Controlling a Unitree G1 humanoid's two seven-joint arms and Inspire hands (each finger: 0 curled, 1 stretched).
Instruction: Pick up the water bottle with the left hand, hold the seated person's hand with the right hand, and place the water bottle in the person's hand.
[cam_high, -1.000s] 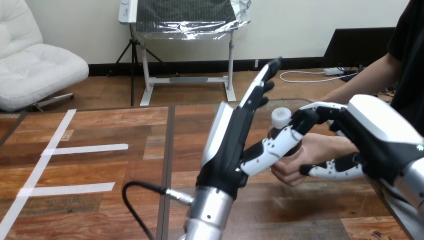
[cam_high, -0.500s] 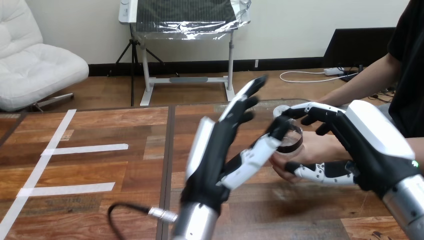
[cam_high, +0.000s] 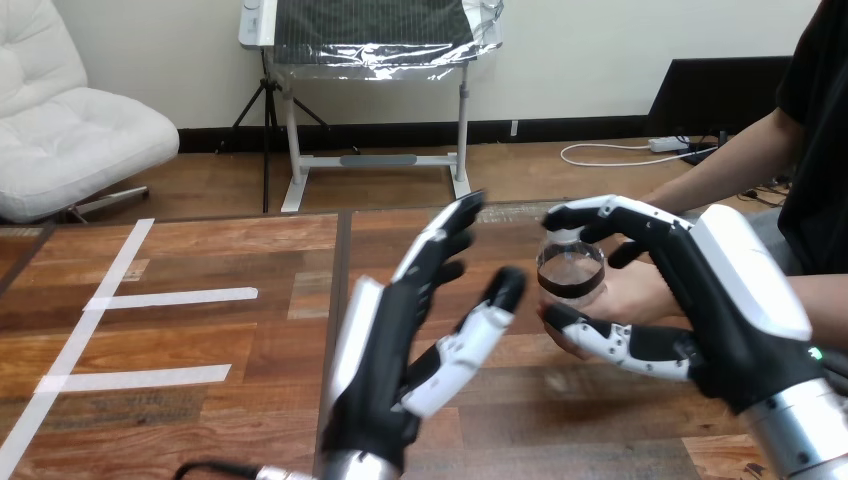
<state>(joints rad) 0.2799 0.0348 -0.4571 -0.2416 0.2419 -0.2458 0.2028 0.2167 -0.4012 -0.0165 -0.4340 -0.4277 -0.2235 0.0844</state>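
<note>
Small clear plastic water bottle with a dark label band (cam_high: 571, 272): upright, seated in the person's hand (cam_high: 632, 296) at the view's right, above the brown wooden table (cam_high: 200, 330) and not on it. The person's fingers show under and behind the bottle's base. Robot's left hand (cam_high: 400, 340): low in the middle of the view, fingers straight and spread, grasping nothing, clear of the bottle with table showing between the two. Robot's right hand (cam_high: 720, 300): partly open around the bottle and the person's hand, its thumb (cam_high: 610, 342) in front of the person's fingers and its fingers (cam_high: 620, 215) arched over the top, the foremost fingertip at the bottle's cap; whether it presses, cannot tell. Judgement on progress: pick-up done, hand-hold not in place now, bottle delivered into the person's palm and free of the left hand, so the placing looks complete. What seems left: the right hand coming away from the person's hand without tipping the bottle, and both arms drawing clear.
</note>
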